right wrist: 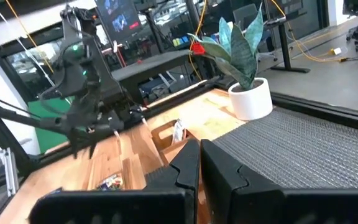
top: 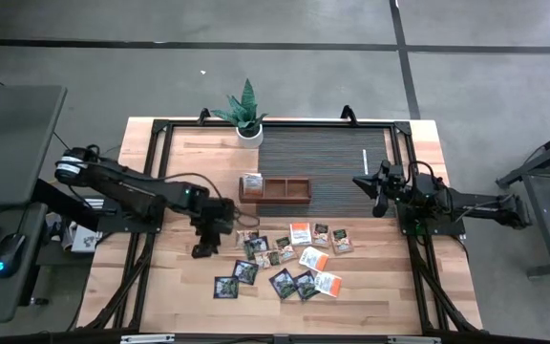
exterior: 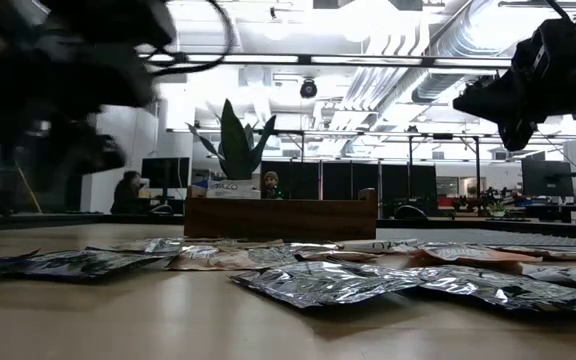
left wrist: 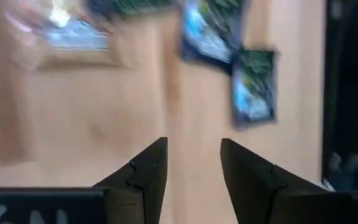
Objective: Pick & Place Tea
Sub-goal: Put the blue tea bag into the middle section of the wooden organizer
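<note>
The tea sachets (top: 289, 258) are being shown scattered flat on the wooden table (top: 380, 287) in front of the brown wooden tray (top: 274, 189) (one sachet (top: 252, 181) is standing upright in the tray's left compartment). The left gripper (top: 204, 247) is being held just left of the pile, fingers (left wrist: 146, 177) parted, nothing gripped. The right gripper (top: 377, 203) is being held closed and empty over the dark mat (top: 323, 158), near its right edge.
</note>
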You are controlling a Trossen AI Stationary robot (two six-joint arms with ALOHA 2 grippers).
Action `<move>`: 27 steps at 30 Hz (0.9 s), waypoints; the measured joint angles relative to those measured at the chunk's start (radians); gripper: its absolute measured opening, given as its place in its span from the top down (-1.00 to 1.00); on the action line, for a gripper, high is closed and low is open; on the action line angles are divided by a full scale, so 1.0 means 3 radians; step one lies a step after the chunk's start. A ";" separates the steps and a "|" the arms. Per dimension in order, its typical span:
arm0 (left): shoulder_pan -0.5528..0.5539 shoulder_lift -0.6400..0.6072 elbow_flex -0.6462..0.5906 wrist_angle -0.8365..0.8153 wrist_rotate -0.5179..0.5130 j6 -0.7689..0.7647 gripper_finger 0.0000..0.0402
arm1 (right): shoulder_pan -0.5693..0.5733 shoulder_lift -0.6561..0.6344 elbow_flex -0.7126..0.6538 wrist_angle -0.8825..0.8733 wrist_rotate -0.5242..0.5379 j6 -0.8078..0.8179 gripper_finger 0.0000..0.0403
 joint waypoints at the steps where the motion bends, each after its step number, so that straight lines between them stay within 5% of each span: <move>1: -0.0069 -0.0012 -0.0033 -0.0001 0.0054 -0.0030 0.27 | 0.0001 0.0005 0.0001 -0.0022 0.0001 0.0000 0.94; 15: -0.0639 0.0410 -0.0045 0.0973 -0.0192 -0.0728 0.27 | 0.0000 0.0122 -0.0001 -0.0007 -0.0005 0.0000 0.94; 27: -0.0744 0.0841 0.0175 0.1017 -0.0438 -0.1079 0.27 | 0.0001 0.0193 0.0001 -0.0013 -0.0006 0.0000 0.94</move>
